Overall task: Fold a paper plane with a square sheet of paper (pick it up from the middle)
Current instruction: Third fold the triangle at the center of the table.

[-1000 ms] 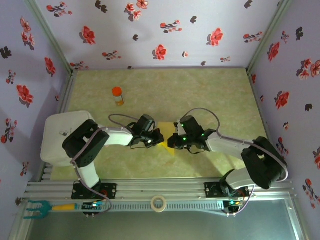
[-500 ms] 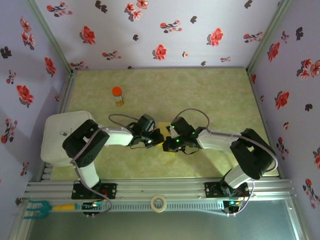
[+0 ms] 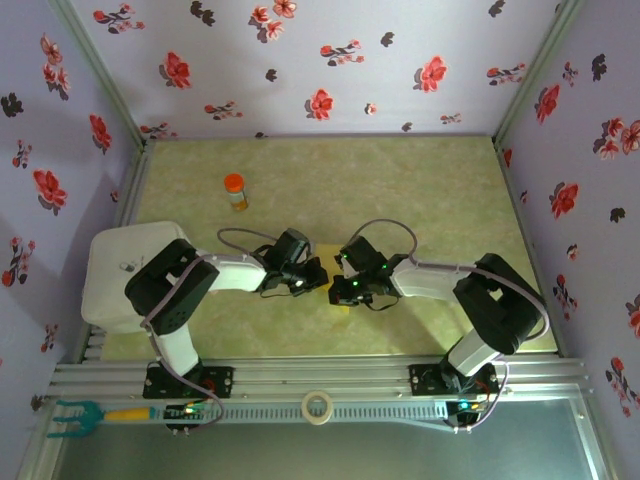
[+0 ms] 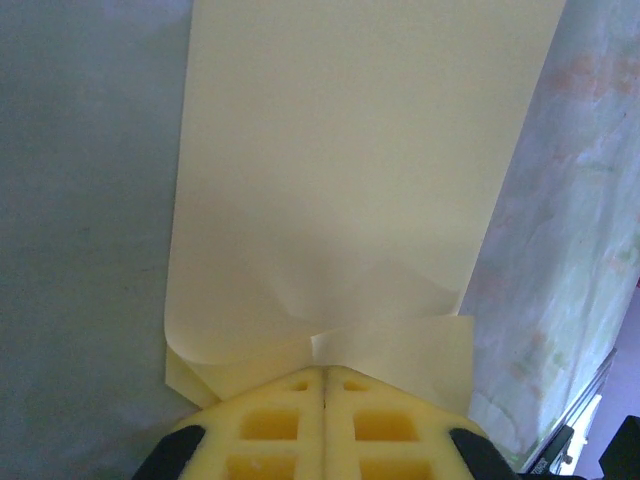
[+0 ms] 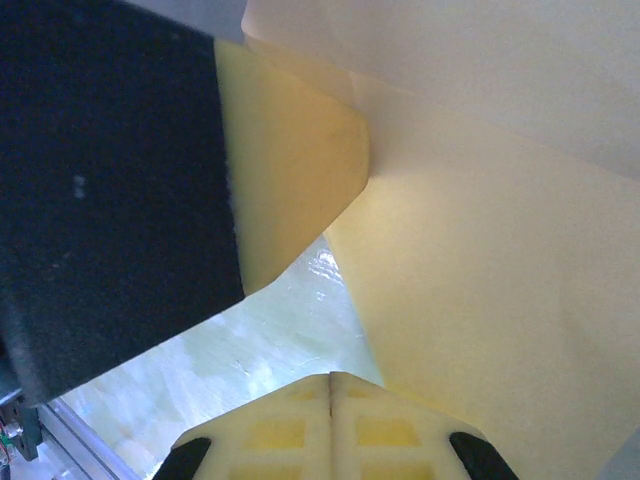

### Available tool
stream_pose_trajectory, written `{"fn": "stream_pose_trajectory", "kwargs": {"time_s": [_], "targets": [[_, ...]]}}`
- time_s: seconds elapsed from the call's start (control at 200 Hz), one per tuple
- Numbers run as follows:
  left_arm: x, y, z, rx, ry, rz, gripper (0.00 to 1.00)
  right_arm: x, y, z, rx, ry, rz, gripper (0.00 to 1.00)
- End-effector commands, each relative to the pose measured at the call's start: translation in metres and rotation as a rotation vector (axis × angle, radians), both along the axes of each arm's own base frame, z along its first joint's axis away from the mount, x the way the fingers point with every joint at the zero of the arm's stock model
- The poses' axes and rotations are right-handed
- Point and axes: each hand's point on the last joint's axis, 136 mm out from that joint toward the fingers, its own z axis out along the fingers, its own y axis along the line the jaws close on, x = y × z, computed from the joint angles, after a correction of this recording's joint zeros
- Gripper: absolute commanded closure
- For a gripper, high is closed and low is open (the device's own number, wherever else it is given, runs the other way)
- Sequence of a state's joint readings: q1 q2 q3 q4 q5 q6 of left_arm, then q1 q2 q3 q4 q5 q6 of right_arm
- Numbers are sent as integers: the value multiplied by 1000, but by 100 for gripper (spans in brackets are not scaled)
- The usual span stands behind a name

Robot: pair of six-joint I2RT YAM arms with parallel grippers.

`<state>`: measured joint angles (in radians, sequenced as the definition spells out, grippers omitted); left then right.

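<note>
On the overhead view I have both arms reaching in toward the middle of the table, with the left pincer and the right pincer almost nose to nose. A small corner of the yellow sheet of paper peeks out just beneath them, on the near side.

From the left wrist, the left pincer has its yellow pads pressed tight together. The sheet of paper spreads away from the tips as a broad folded panel. Its creased near edge runs right into the seam between the pads, so I read that as a pinch on the paper.

From the right wrist, the right pincer is also pressed together. The sheet of paper hangs above and to the right of its tips, with one edge coming down just beside them. I cannot tell whether any paper is caught there.

A small orange-capped bottle stands well apart, toward the far left.
</note>
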<state>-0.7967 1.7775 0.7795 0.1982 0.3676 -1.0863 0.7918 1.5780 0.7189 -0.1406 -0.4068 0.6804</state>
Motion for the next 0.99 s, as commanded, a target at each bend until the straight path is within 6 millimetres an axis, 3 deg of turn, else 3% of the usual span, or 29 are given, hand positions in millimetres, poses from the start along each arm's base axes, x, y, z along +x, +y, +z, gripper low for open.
{"fn": "stream_pose_trajectory", "kwargs": {"time_s": [0.0, 0.99], "targets": [[-11, 16, -24, 98, 36, -9, 100, -1, -8, -9, -32, 3, 0, 96], [-12, 19, -31, 109, 51, 2, 100, -15, -22, -20, 14, 53, -39, 94]]}}
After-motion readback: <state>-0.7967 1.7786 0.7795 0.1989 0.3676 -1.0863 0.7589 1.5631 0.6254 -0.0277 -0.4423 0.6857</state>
